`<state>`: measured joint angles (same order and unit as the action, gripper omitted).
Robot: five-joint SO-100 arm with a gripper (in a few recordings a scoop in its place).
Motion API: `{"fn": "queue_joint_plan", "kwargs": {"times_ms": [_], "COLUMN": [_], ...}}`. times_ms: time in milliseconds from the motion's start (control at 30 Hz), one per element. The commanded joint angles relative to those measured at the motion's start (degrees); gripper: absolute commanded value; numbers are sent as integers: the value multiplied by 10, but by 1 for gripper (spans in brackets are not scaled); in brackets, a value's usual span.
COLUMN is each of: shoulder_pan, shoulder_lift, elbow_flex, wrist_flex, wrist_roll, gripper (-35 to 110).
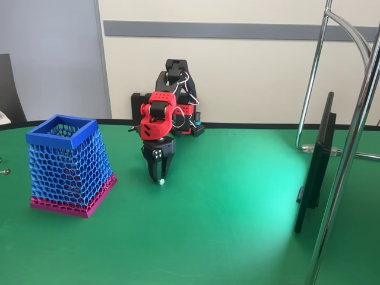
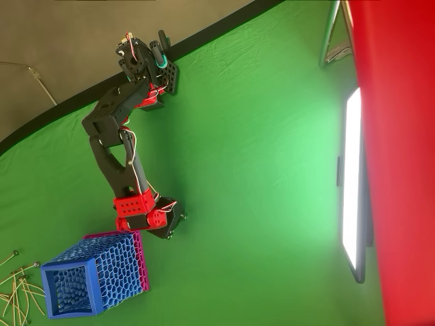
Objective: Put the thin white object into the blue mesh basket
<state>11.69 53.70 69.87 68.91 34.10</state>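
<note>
The blue mesh basket (image 1: 70,163) (image 2: 102,272) stands upright on the green table, left of the arm in the fixed view, its magenta base on the cloth. My red and black gripper (image 1: 160,177) (image 2: 172,229) points straight down a short way to the right of the basket, low over the table. Its fingers are drawn together around the thin white object (image 1: 160,183). Just the small round bead shows, below the fingertips; the strand itself is hidden between them. From overhead the gripper sits just off the basket's base corner.
A dark monitor (image 1: 314,169) (image 2: 353,183) stands on edge at the right, beside shiny metal stand poles (image 1: 350,142). The round heads of thin sticks lie at the far left edge. Several pale thin sticks (image 2: 17,288) lie beside the basket in the overhead view.
</note>
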Motion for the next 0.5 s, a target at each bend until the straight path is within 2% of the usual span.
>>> {"fn": "queue_joint_plan", "kwargs": {"times_ms": [0,467], "shoulder_pan": [-4,-3], "shoulder_lift": [1,-47], "elbow_flex": [-28,-94], "wrist_flex": [11,69], "wrist_roll": [-8,-16], "gripper": [15,13]}}
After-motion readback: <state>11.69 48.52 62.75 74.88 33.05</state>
